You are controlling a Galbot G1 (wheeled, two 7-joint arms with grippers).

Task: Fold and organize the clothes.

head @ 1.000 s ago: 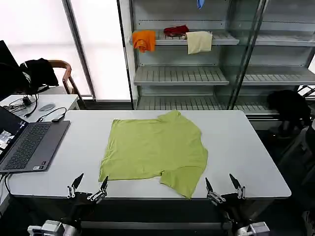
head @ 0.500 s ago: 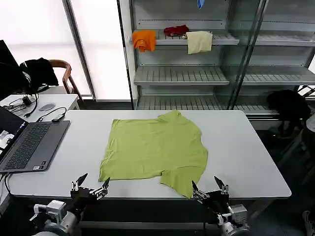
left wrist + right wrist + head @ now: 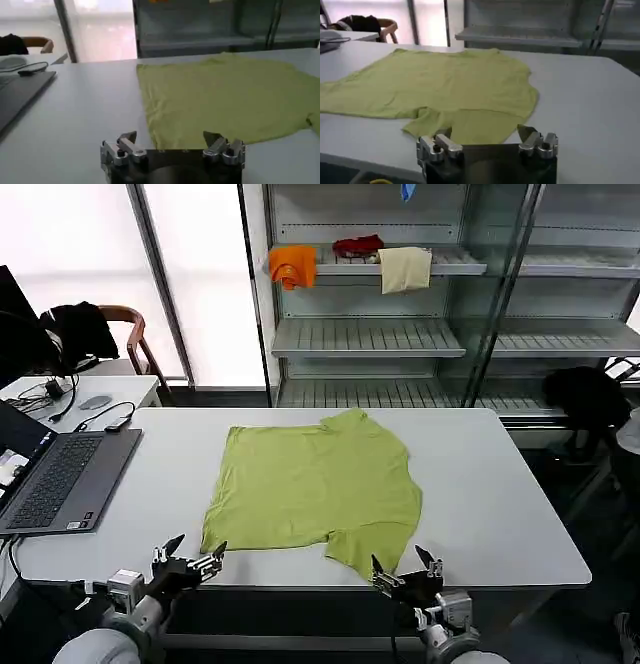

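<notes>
A: Shirt first, from the head view. Where is it lying?

B: The lime T-shirt (image 3: 315,488) is lying spread out around the middle of the white table (image 3: 500,494), one sleeve hanging close to the near edge. A laptop (image 3: 55,481) is sitting on the robot's left end of the table, well apart from the shirt.

A: And the arms?

B: The left gripper (image 3: 189,560) is hovering at the near edge, just beside the shirt's near left corner, its fingers standing wide apart and holding nothing. The right gripper (image 3: 407,571) is hovering at the near edge beside the hanging sleeve, also spread wide and empty.

A: What is the left wrist view giving?

B: The left gripper (image 3: 172,145) is sitting low over the tabletop with both fingertips spread, and the T-shirt (image 3: 225,100) is stretching away beyond them, its near hem just past the tips. The tips are not touching the cloth.

A: The right wrist view?

B: The right gripper (image 3: 487,140) is showing its fingers wide and empty, pointing at the sleeve of the T-shirt (image 3: 435,90), which is lying flat on the table (image 3: 590,100) just ahead.
</notes>
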